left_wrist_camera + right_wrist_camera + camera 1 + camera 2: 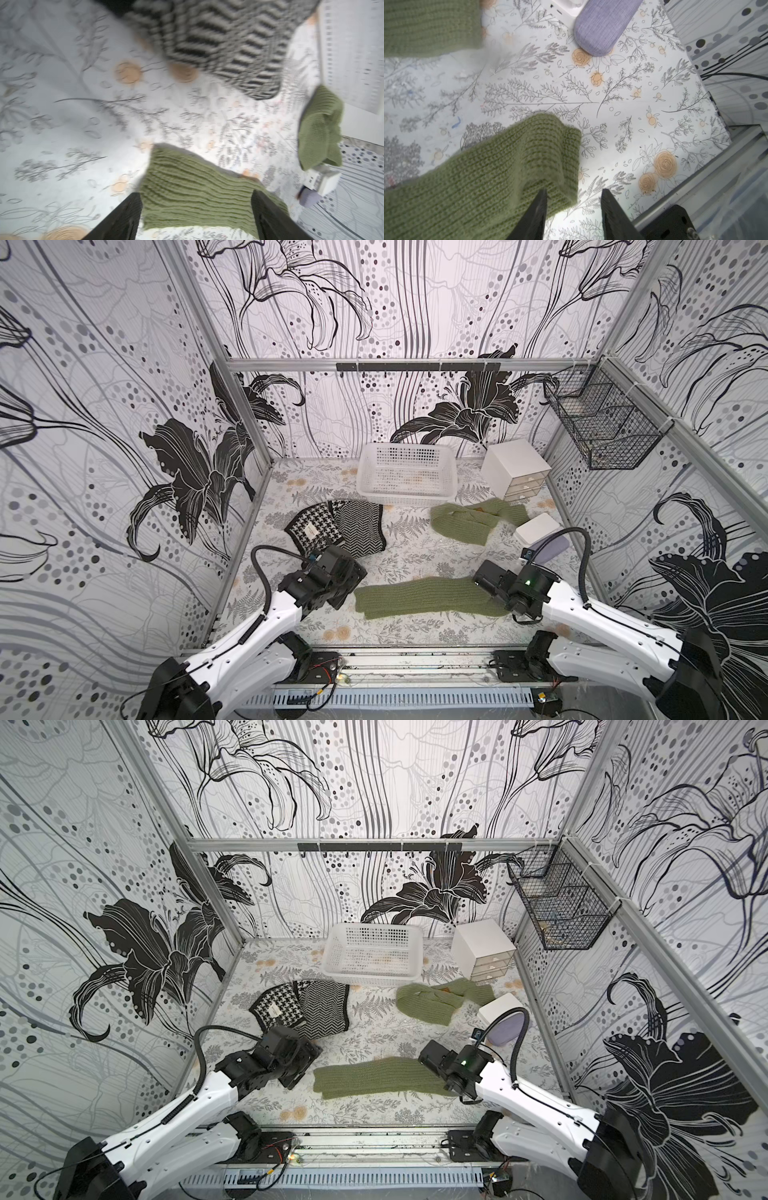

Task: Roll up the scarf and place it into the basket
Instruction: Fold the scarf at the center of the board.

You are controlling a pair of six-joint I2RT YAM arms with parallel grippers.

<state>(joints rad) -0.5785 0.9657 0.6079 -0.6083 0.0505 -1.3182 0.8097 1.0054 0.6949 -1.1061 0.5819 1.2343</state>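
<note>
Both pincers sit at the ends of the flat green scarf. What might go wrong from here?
The right pincer stands open beside the curled end of the flat green knitted scarf, so it may close on nothing. The black-and-white patterned scarf lies close to the left pincer and may snag.

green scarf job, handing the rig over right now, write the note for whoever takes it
Left tool: open, straddling the left end of the green scarf, holding nothing.
Right tool: open at the scarf's other end, which humps up beside one finger; not clamped.
Scarf: stretched flat across the front of the table, between the arms.
Basket: at the back, no scarf in it.
Done: nothing rolled yet.
Left: roll the scarf, then carry it into the basket.
Note: a second green scarf lies bunched nearer the basket.
</note>
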